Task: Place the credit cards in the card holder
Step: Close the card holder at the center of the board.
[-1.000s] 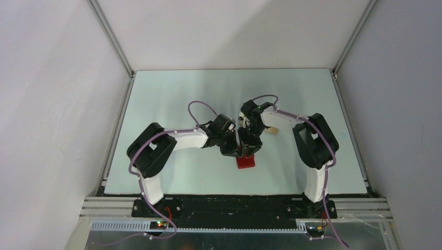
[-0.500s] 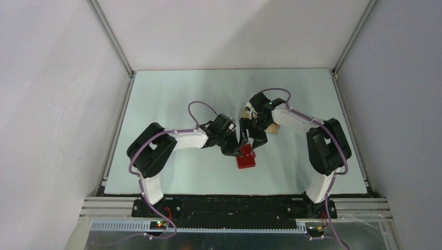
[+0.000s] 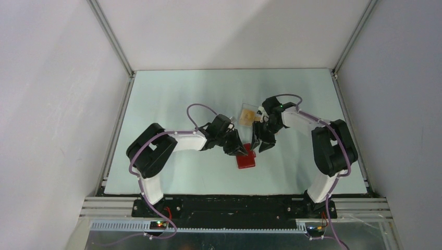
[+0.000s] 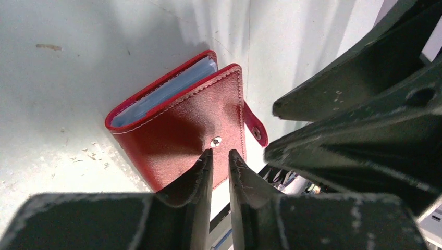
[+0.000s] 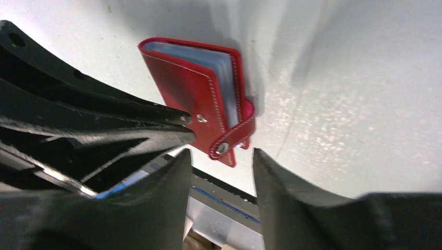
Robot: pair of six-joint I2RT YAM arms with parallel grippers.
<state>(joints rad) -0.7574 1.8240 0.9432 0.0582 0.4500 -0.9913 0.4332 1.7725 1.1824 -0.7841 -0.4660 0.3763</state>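
From above, the right gripper [image 3: 262,144] has been drawn back — credit cards [image 3: 249,113] in a clear box [image 3: 243,120] are uncovered behind the folded card holder [image 3: 245,160]. Left wrist: the left gripper [image 4: 220,159] is seen barely parted, empty, crowding the snap [image 4: 215,139]. Right wrist: wider empty jaws are seen beside the loose tab [image 5: 233,139] — it should be pinched and the cover lifted.

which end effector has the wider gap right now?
The right end effector: its fingers stand well apart, the card holder's tab showing between them. The left end effector shows only a narrow slit.
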